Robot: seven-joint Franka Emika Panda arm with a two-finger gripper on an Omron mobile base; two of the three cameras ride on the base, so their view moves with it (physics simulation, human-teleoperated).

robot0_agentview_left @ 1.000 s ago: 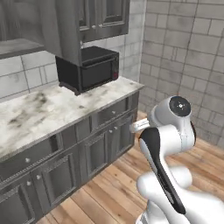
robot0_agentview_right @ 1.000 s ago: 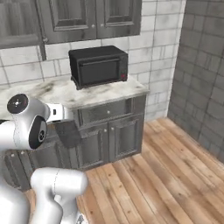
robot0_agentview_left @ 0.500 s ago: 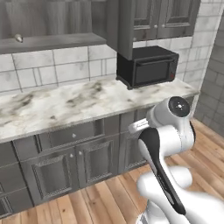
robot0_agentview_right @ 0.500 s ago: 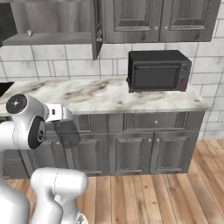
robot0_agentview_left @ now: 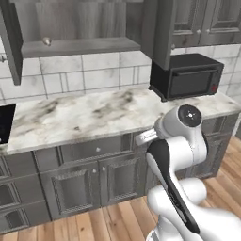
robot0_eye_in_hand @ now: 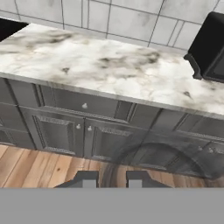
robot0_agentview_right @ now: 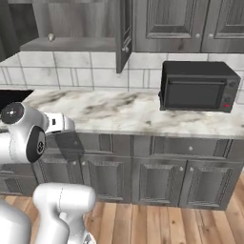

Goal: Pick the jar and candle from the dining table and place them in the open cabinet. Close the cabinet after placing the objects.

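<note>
Showing end effector (robot0_eye_in_hand: 111, 178) closed, cabinet (robot0_agentview_right: 76, 28) open overhead

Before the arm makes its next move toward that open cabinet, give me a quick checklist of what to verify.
1. Cabinet door swung open: ok.
2. Free room on the cabinet shelf: ok; one small pale thing sits near its left end.
3. Hand shut: ok.
4. Something held in the hand: no.
5. Microwave off to the right, apart from the open shelf: ok.
</note>
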